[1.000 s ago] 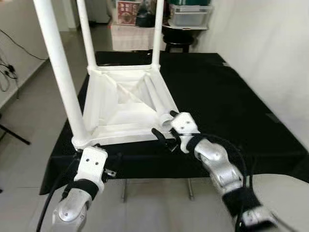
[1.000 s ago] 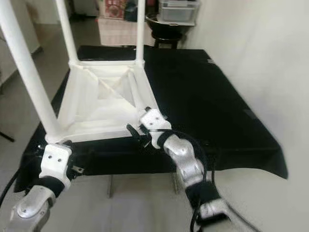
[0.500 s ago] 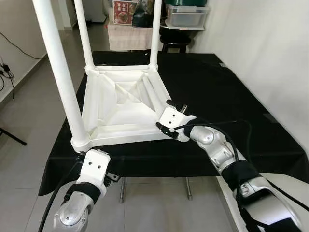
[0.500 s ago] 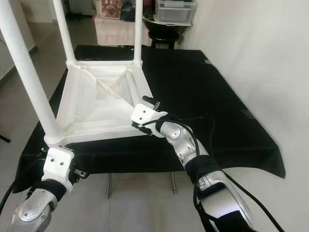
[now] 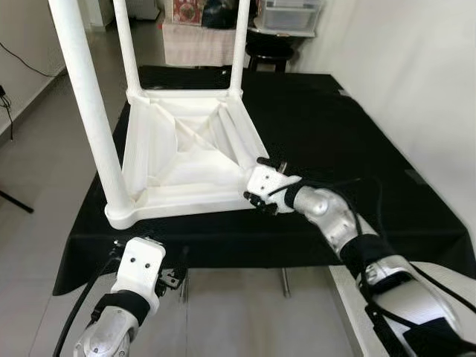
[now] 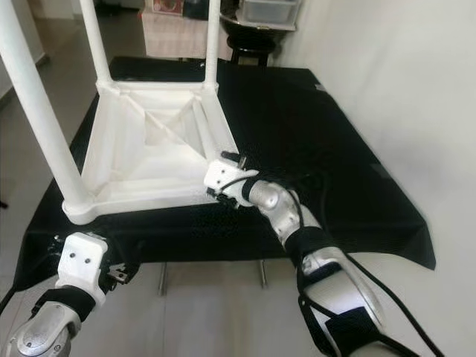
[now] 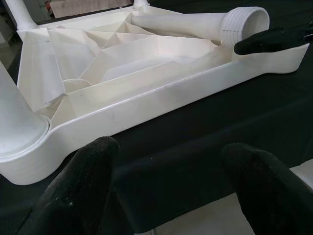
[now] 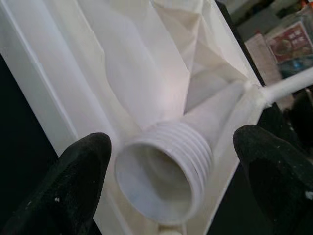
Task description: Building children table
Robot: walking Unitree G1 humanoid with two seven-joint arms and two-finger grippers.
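The white children's table (image 5: 186,202) lies upside down on a black-covered table. Three white legs stand up from it: front left (image 5: 89,111), back left (image 5: 128,44) and back right (image 5: 239,44). A loose fourth leg (image 7: 195,27) lies inside the underside, its threaded end (image 8: 166,166) at the front right corner. My right gripper (image 5: 262,187) is at that corner, open, with one finger (image 8: 80,169) on each side of the threaded end and not touching it. My left gripper (image 7: 171,181) is open, low before the table's front edge, facing the front left corner.
The black cloth (image 5: 335,126) stretches bare to the right and back of the white table. A white wall (image 5: 416,74) runs close along the right. A dark stool (image 5: 268,48) and a storage box (image 5: 290,15) stand behind. Tiled floor (image 5: 44,149) lies to the left.
My right gripper moved from the front edge up to the front right corner, around the loose leg's threaded end. My left gripper sank a little. The camera shifted slightly.
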